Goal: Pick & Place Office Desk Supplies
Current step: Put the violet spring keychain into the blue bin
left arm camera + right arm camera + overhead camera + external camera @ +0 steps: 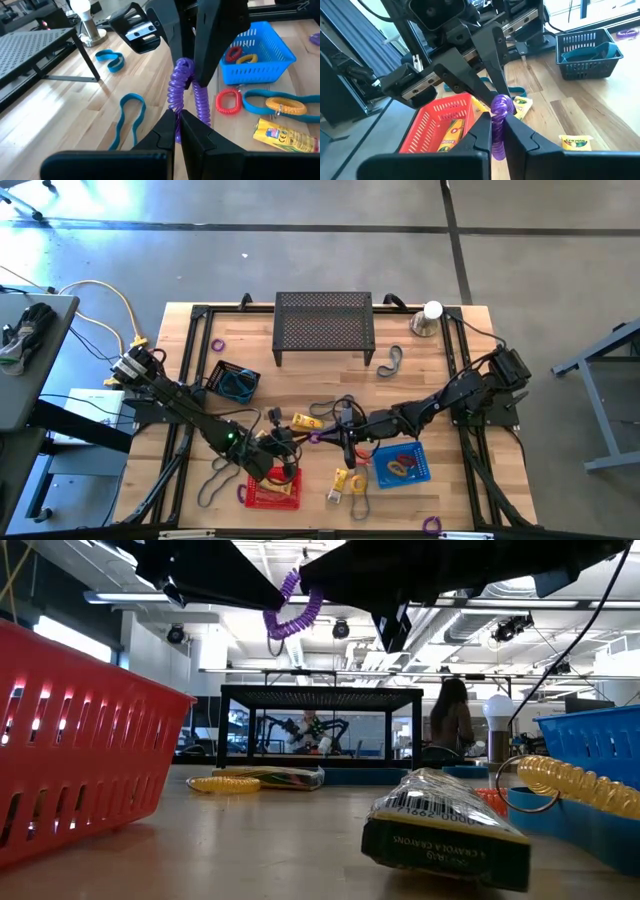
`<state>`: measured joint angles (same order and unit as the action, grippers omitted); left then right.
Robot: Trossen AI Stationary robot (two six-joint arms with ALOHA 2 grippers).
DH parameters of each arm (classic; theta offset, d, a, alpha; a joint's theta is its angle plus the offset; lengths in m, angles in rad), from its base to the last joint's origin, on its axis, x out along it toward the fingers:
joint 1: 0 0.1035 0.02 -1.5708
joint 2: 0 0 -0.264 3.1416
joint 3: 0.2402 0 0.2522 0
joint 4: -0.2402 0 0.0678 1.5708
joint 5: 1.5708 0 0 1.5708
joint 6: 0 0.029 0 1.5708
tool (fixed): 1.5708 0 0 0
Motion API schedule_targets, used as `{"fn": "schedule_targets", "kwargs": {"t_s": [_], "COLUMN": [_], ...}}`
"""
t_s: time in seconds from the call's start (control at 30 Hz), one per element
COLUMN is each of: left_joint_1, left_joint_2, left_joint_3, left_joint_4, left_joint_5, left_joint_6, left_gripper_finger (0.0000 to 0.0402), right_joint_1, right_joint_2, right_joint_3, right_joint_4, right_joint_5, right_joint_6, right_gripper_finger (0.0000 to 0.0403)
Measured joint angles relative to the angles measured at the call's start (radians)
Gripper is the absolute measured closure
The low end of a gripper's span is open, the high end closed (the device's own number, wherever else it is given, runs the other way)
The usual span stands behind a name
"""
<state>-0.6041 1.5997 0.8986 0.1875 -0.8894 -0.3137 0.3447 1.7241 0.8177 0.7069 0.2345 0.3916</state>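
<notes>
Both grippers are meeting above the middle of the table, each pinching the same purple coil ring [181,90]. The left gripper [177,120] is clamping its fingers tight on the lower stretch of the coil; the right gripper [498,131] is likewise closing snug on the coil, fingers nearly touching with only the purple spiral between them. In the low view the purple coil ring [292,608] is hanging in the air, well above the tabletop, between the two dark arms. Below and near, a red basket [272,490] is sitting toward the table's front edge on the left arm's side, holding a yellow crayon box [451,131]. A blue basket [403,464] is sitting on the right arm's side, with a red ring [233,53] and a yellow ring [248,58] inside it. Another red coil ring [229,101] is lying on the wood just beside the blue basket, next to a teal band [260,102]. A black mesh stand [324,328] is standing at the far side, and a dark basket [234,381] is resting near the left arm.
</notes>
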Motion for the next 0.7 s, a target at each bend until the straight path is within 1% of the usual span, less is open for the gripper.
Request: {"fn": "schedule_targets", "kwargs": {"t_s": [0.1, 0.13, 0.27, 0.4, 0.53, 0.63, 0.7], "left_joint_1": [0.000, 0.000, 0.000, 0.000, -0.005, -0.010, -0.015], "left_joint_2": [0.000, 0.000, 0.000, 0.000, 0.000, 0.000, 0.000], "left_joint_3": [0.000, 0.000, 0.000, 0.000, 0.000, 0.000, 0.000], "left_joint_4": [0.000, 0.000, 0.002, 0.001, 0.005, 0.025, 0.038], "left_joint_5": [0.000, 0.001, 0.055, 0.069, 0.103, 0.114, 0.114], "left_joint_6": [-0.076, -0.080, -0.023, -0.014, 0.023, 0.026, 0.026], "left_gripper_finger": [0.0395, 0.0395, 0.0383, 0.0350, 0.0315, 0.0292, 0.0279], "right_joint_1": [0.000, 0.000, 0.000, 0.005, 0.048, 0.094, 0.129], "right_joint_2": [0.000, 0.000, 0.000, 0.000, 0.000, 0.000, 0.000], "right_joint_3": [0.000, 0.000, 0.000, 0.000, 0.000, 0.000, 0.000], "right_joint_4": [0.000, 0.000, -0.010, -0.052, -0.059, -0.069, -0.083], "right_joint_5": [0.000, -0.001, -0.007, -0.010, 0.004, 0.039, 0.081], "right_joint_6": [-0.006, -0.009, -0.031, -0.044, -0.120, -0.175, -0.210], "right_gripper_finger": [0.0394, 0.0394, 0.0394, 0.0395, 0.0395, 0.0396, 0.0396]}}
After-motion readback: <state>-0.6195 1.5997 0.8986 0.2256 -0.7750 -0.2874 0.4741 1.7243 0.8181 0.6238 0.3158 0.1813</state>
